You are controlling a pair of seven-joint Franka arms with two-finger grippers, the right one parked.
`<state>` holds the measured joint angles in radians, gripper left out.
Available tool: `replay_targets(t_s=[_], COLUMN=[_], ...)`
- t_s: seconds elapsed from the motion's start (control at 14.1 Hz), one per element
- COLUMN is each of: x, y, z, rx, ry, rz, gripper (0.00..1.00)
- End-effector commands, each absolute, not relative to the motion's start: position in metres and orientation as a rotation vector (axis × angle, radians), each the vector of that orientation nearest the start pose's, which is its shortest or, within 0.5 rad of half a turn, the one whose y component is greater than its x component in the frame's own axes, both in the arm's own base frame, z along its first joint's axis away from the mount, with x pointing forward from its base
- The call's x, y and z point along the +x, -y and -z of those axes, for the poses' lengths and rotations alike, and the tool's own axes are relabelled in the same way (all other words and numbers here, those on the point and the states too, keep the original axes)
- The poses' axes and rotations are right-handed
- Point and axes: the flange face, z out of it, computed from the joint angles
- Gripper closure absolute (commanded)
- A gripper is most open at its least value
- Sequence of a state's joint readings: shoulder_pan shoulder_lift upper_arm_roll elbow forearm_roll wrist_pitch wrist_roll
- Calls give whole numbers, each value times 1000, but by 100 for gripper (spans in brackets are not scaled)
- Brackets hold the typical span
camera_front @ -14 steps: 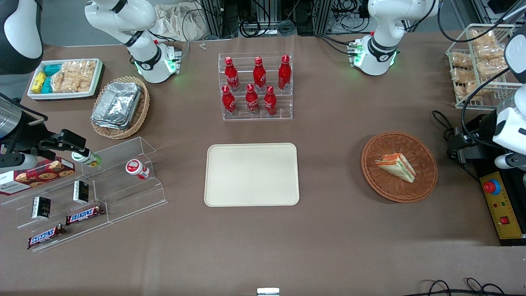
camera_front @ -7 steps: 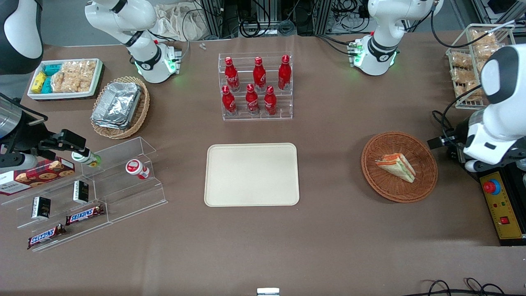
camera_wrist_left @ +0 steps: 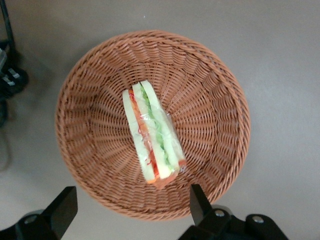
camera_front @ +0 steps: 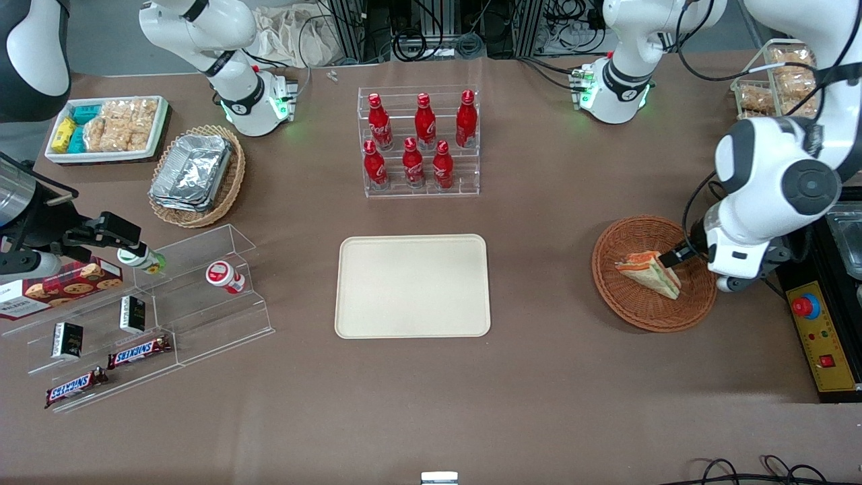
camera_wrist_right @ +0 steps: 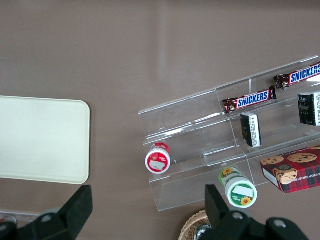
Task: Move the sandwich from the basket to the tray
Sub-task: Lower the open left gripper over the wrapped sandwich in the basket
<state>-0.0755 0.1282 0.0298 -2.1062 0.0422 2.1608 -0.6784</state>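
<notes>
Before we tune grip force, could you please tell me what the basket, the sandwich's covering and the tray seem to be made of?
Basket: reddish-brown woven wicker, visible weave. Sandwich: apparently wrapped in clear film, glossy wrinkles. Tray: likely matte cream plastic, smooth with rounded corners. The claw hovers open above the basket.

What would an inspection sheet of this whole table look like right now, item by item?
Surface: brown table, flat.
Job's things: sandwich lies in the basket; tray bare, nearer the middle of the table.
Clutter: red bottles in a clear rack; foil containers in a tan basket; snack bin; Snickers bars and small jars on clear steps; cookie box; wire rack of snacks.
Grippers: gripper open, above the basket, sandwich between its fingers' line, not gripped.
Cables: black cables at the table's edge nearest the camera.
Surroundings: control box with red button.
</notes>
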Motion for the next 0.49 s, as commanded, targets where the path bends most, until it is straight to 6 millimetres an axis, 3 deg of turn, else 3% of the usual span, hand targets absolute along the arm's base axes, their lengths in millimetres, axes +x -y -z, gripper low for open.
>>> replay_targets(t_s=[0.0, 0.28, 0.42], x=[546, 547, 549], y=[22, 19, 5], z=[-326, -289, -272], rx=[-2901, -2861, -2841], ry=[1134, 1265, 1323], rz=[-36, -27, -8], gripper=[0, 0, 0])
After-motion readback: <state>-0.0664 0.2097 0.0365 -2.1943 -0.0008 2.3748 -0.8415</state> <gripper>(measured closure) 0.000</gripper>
